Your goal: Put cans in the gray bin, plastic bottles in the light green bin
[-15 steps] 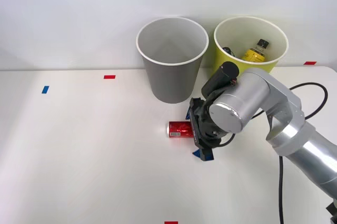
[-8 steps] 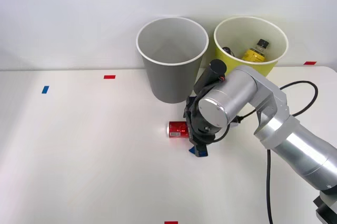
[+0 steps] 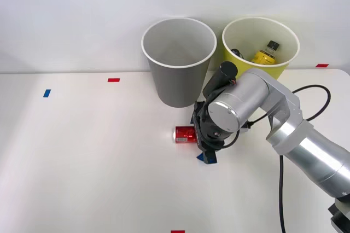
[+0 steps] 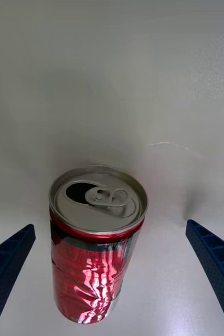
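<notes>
Centre the released right gripper (image 4: pixel 112 273) on the red can (image 4: pixel 93 247) lying just before the gray bin (image 3: pixel 179 60) — one blue finger each side — before clamping

- A lab or robot test bench — nothing homely about it.
- A plain white table (image 3: pixel 82 156) against a bare white wall (image 3: pixel 71 14).
- Small red and blue tape marks (image 3: pixel 114 80) stuck on the tabletop at about 10, 6 and 2 o'clock — staged positions.
- A silver robot arm (image 3: pixel 284 129) with a loose black cable (image 3: pixel 320 99) reaches in from 4 o'clock.
</notes>
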